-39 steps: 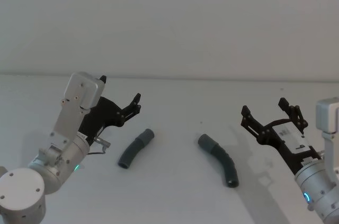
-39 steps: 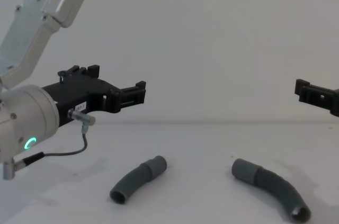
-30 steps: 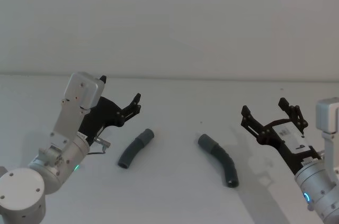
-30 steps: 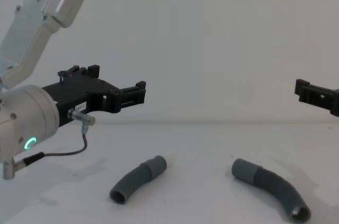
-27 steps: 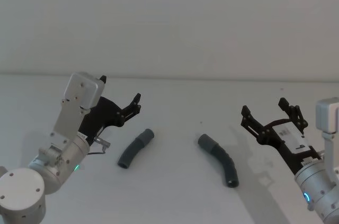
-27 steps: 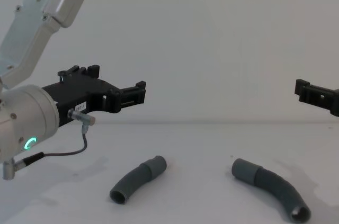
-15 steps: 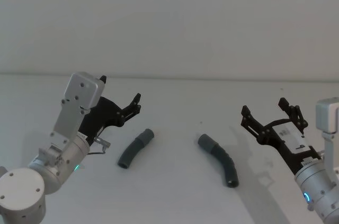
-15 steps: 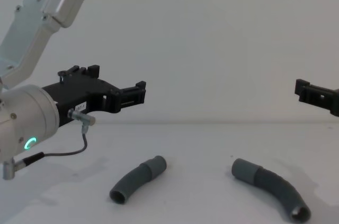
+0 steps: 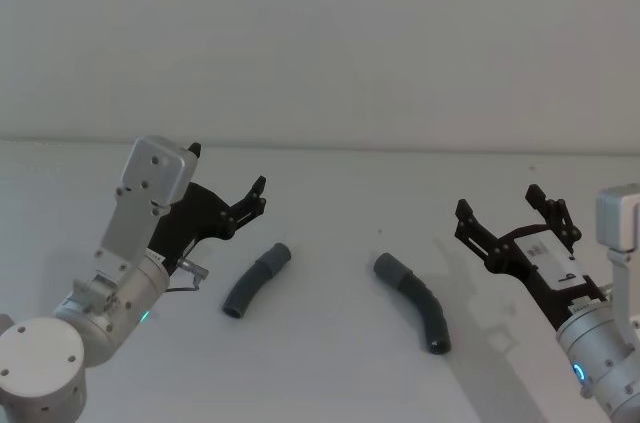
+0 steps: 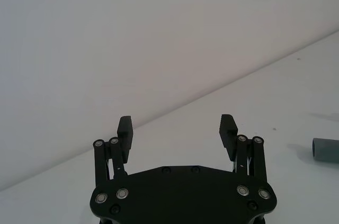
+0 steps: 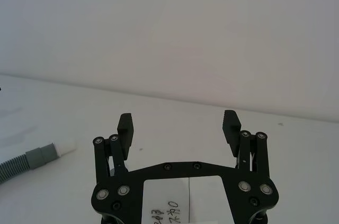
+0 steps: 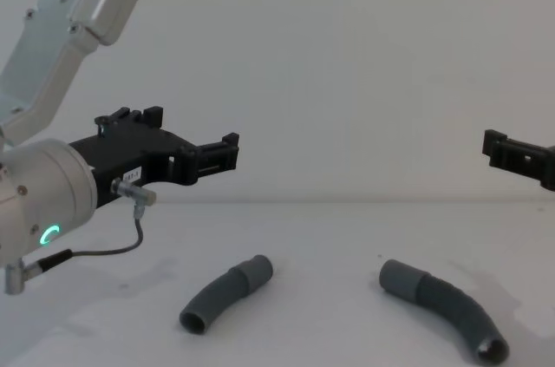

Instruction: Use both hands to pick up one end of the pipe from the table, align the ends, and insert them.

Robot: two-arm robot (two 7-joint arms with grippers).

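The shorter pipe piece (image 9: 255,280) lies flat on the matte white table (image 9: 330,373), well short of its far edge and just right of the left claw (image 9: 228,168). That claw hangs above the table, black jointed fingers spread wide and empty. The longer, thicker pipe piece (image 9: 415,301) curves beside it, left of the raised right claw (image 9: 498,201), which is also splayed wide and empty. Both pieces are dark grey ribbed hose, and their smooth grey cuffs point toward each other across a gap.
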